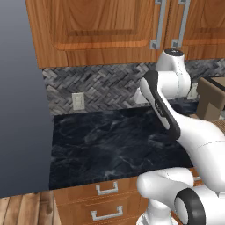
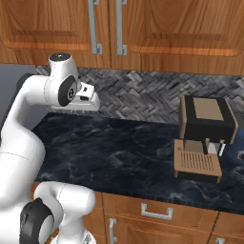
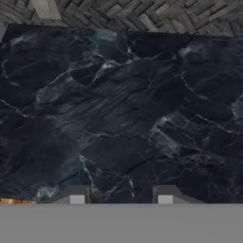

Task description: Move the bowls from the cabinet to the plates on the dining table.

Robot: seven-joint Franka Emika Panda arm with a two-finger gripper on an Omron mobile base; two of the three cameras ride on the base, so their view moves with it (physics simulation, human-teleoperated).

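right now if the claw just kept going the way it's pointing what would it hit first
Most likely the black marble counter top. In the hand view the claw looks down onto bare dark stone, its fingertips apart with nothing between them. The herringbone backsplash sits further off, at the frame's top.

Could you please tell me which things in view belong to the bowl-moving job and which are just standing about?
Job:
- cabinet, doors closed
- tool, open above the counter, holding nothing

Bystanders:
- coffee machine
- wall socket
- counter
- drawers
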